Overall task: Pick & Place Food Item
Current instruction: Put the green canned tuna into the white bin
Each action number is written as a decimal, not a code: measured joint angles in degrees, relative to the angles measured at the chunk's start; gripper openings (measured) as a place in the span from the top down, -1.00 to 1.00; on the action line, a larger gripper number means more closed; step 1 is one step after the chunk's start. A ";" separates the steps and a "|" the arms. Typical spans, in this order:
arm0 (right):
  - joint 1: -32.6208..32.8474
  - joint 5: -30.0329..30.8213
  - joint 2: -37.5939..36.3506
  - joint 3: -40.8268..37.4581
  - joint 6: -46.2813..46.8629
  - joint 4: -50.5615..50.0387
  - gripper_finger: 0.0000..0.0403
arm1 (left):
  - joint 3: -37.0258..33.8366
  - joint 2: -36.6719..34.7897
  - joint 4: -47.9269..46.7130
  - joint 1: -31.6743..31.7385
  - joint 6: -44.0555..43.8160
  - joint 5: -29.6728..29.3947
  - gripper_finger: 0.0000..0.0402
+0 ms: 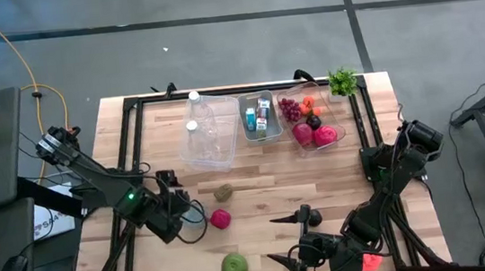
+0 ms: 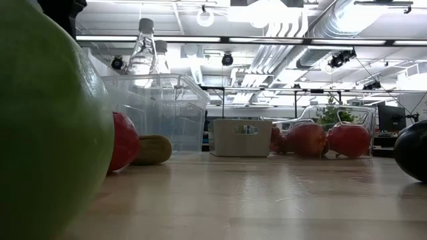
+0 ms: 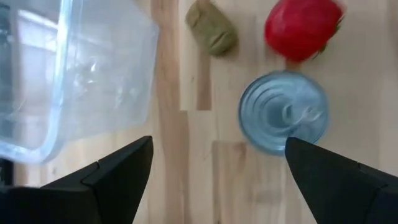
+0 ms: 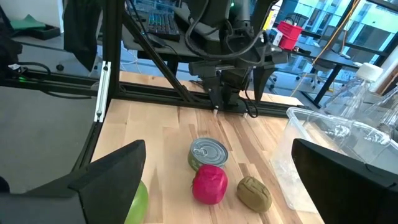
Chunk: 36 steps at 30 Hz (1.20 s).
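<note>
A silver tin can (image 3: 283, 112) stands upright on the wooden table (image 1: 267, 196), beside a red fruit (image 1: 220, 218) and an olive-brown food item (image 1: 223, 192). A green apple (image 1: 234, 265) lies near the front edge. My left gripper (image 1: 190, 218) hovers over the can, pointing steeply down, open, with the can just beside one finger (image 3: 323, 174) and apart from it. My right gripper (image 1: 282, 239) waits open near the front edge, level and facing these items, with nothing between its fingers.
Along the far side stand a clear bin (image 1: 206, 135) with two bottles, a small white basket (image 1: 258, 116) with cartons, and a clear tray (image 1: 316, 126) with fruit, next to a green herb (image 1: 342, 81). Bare wood lies mid-table between the arms.
</note>
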 joint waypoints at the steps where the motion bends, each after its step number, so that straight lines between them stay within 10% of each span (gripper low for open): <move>1: -0.01 -0.01 0.00 -0.02 0.00 -0.01 -0.96 | -0.09 0.00 -0.66 -0.26 -0.38 -0.32 -0.77; 11: -0.37 0.22 0.00 -0.02 1.74 -2.89 -0.96 | -10.65 -5.49 2.09 -7.61 -5.55 -10.07 -0.77; 36: -5.68 -7.52 0.09 -0.02 5.12 -3.07 -0.96 | -41.94 -21.92 54.13 -12.82 2.17 -5.95 -0.77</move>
